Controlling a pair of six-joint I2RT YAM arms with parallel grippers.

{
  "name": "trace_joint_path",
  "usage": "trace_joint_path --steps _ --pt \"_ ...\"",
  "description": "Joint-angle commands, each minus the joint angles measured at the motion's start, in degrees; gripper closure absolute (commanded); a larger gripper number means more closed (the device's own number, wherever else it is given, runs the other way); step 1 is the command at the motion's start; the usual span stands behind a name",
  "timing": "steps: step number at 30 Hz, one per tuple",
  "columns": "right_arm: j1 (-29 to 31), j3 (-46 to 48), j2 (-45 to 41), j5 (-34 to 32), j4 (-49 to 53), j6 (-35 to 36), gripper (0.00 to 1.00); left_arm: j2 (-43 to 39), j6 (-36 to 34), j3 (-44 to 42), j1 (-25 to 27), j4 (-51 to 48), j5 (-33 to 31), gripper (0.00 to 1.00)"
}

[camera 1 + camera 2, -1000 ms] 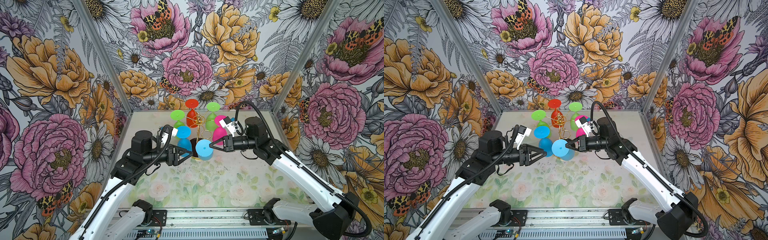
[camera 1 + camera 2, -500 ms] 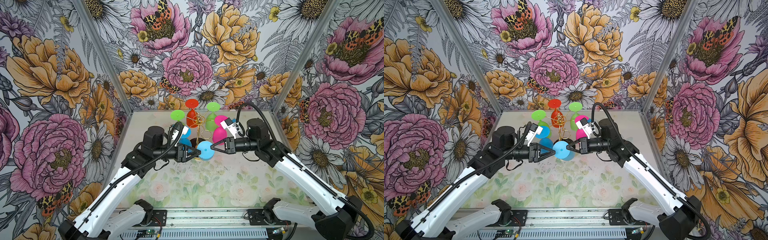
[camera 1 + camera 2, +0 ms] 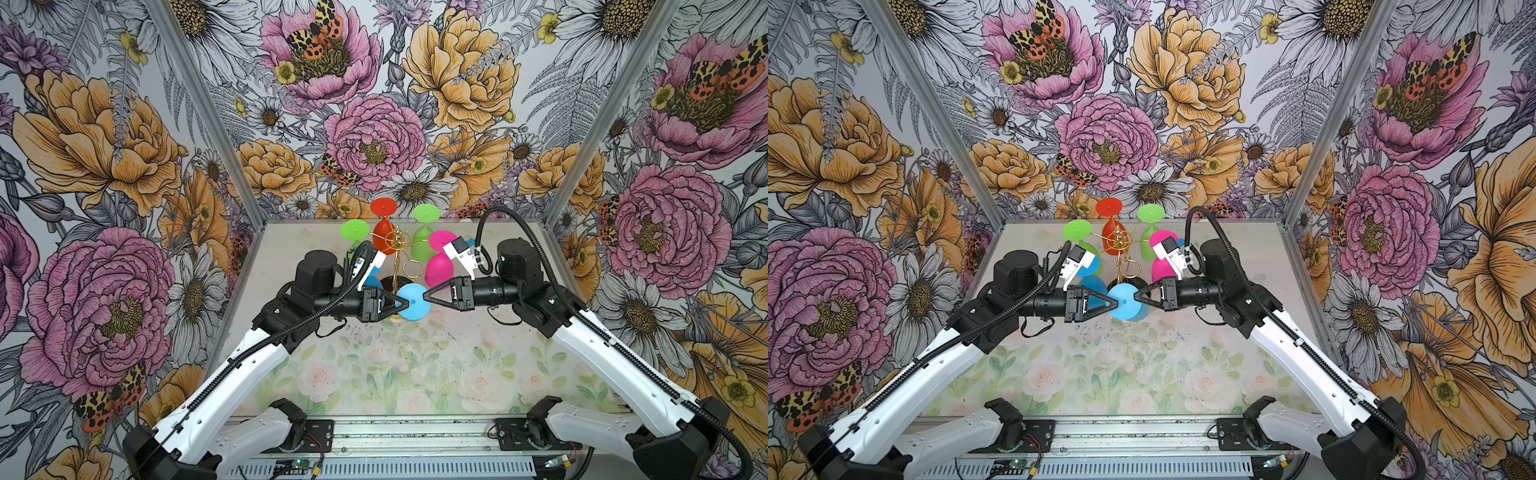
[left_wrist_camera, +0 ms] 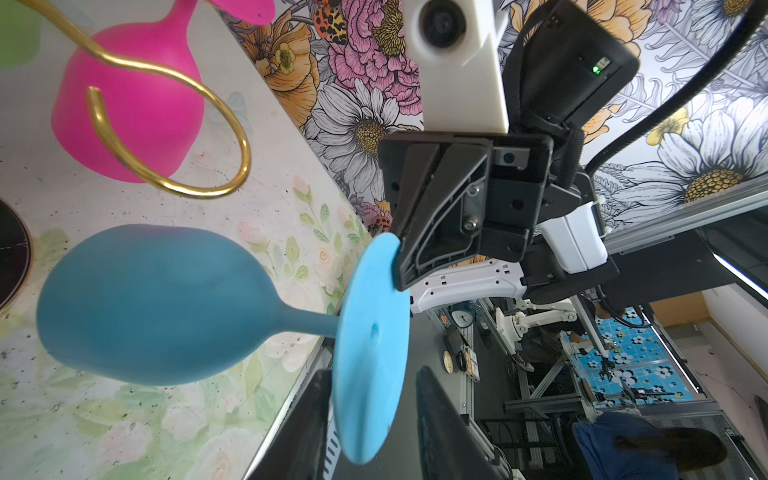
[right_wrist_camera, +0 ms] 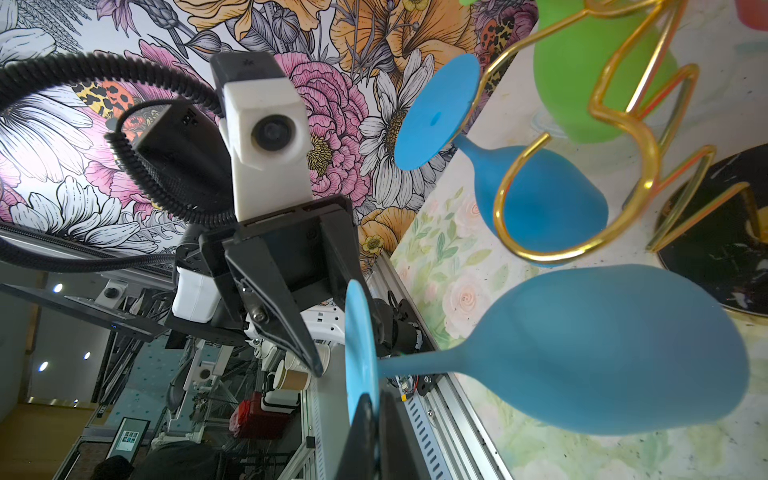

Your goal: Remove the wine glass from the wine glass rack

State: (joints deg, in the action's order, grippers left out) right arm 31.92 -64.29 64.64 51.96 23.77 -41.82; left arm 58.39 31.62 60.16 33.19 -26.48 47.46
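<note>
In both top views the blue wine glass hung clear of the wine glass rack, at its 6 o'clock. The right gripper pinched the foot's rim at 3 o'clock. The left gripper, at 9 o'clock, straddled the rim, its 2 fingers narrowly apart.

The tabletop is printed with pale roses and green leaves and speckled with small dark marks. The wine glass rack stands directly on it, resting on a round black base with a gold rim. On the camera side of that base, the floral surface runs to a metal rail along its edge.
</note>
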Motion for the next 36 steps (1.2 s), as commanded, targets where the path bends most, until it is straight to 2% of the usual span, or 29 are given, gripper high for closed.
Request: trace_joint_path --steps 1,5,12,16,20,23,28,33,36 --pt "0.28 0.48 -1.44 0.47 -1.27 1.55 1.0 0.1 0.11 1.54 0.6 1.78 1.21 0.69" --pt "0.28 1.07 -1.88 0.5 -1.28 1.61 1.0 0.97 0.36 1.73 1.08 1.78 1.4 0.77" --pt "0.29 2.15 -2.89 0.31 -1.27 1.44 1.0 2.25 0.07 2.0 2.29 1.75 1.64 0.86" --pt "-0.38 3.26 -3.86 -0.13 -1.2 1.86 1.0 2.43 0.11 2.05 2.52 1.71 1.74 0.96" --pt "-1.93 4.56 -4.82 -0.11 -1.18 0.82 0.9 2.34 -0.03 1.99 3.1 1.73 1.73 1.0" --pt "-3.93 5.84 -6.11 -0.11 -1.2 -0.79 0.75 2.43 -0.42 1.94 3.53 1.79 1.77 1.0" --pt "-9.09 10.34 -9.4 -0.13 0.43 -3.57 0.59 2.18 -2.21 0.9 5.12 1.84 1.14 1.0" --pt "-11.09 13.01 -9.85 -3.78 7.42 -3.24 0.5 1.27 -5.82 -1.28 9.43 1.77 -1.13 1.0" --pt "-11.47 11.58 -8.28 -9.87 14.18 -0.36 0.47 0.33 -9.04 -2.49 12.8 1.76 -3.79 1.0"
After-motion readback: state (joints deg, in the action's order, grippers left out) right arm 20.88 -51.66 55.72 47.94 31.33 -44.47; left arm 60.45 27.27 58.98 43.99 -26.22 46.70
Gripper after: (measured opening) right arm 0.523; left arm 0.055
